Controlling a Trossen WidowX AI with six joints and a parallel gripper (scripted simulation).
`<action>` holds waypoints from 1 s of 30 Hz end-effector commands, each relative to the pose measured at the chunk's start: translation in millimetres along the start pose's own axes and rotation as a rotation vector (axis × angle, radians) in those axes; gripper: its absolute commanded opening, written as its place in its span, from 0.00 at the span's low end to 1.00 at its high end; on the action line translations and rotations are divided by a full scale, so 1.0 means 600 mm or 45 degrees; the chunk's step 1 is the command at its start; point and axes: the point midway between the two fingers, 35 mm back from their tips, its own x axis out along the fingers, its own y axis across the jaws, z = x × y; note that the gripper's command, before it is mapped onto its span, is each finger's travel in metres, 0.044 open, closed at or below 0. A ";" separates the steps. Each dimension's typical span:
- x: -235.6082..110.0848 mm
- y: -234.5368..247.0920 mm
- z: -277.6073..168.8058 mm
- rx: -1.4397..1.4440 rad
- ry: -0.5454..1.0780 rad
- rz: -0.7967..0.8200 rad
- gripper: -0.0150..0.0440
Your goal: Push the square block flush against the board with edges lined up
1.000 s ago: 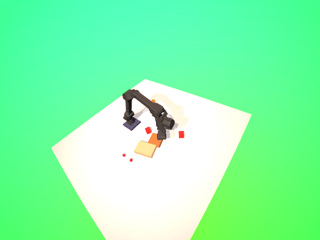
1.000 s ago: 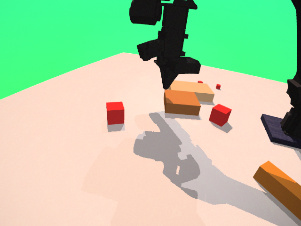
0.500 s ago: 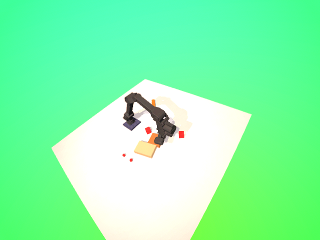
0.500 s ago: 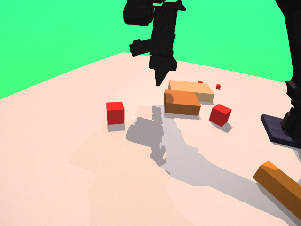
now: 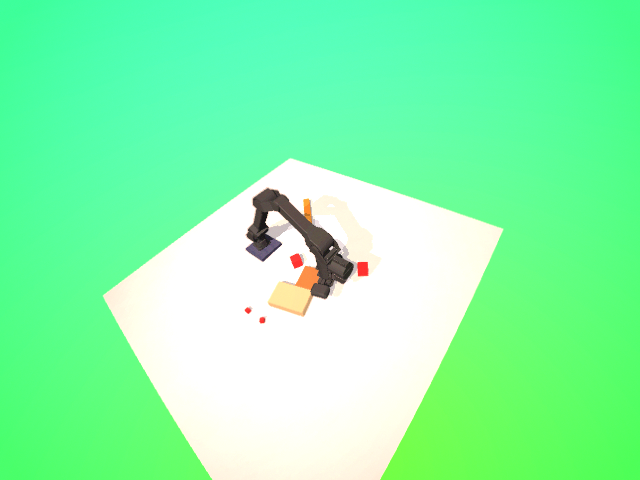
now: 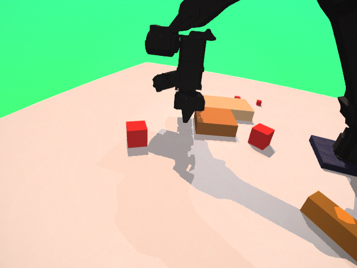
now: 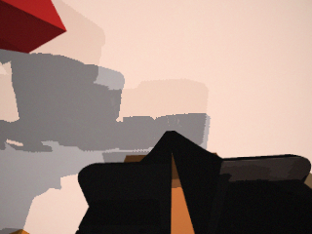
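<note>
Pale peach counter (image 6: 72, 184) lies before you under a flat green backdrop. Your arm (image 5: 294, 219) arches from its dark base plate (image 6: 326, 152) near the counter's far-left edge, wrist turned down. The gripper (image 6: 186, 115) is clenched on nothing, its tip just beside the block's (image 6: 215, 119) side, near the counter's middle. The block touches the board (image 6: 230, 105). The exterior view shows the tip low beside the block. The wrist view catches one red cube (image 7: 24, 21).
</note>
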 end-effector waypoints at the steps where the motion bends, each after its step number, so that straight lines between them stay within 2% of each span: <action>1: -0.001 -0.002 -0.005 0.009 -0.009 -0.008 0.25; 30: 0.001 -0.001 -0.079 0.009 -0.003 -0.009 0.25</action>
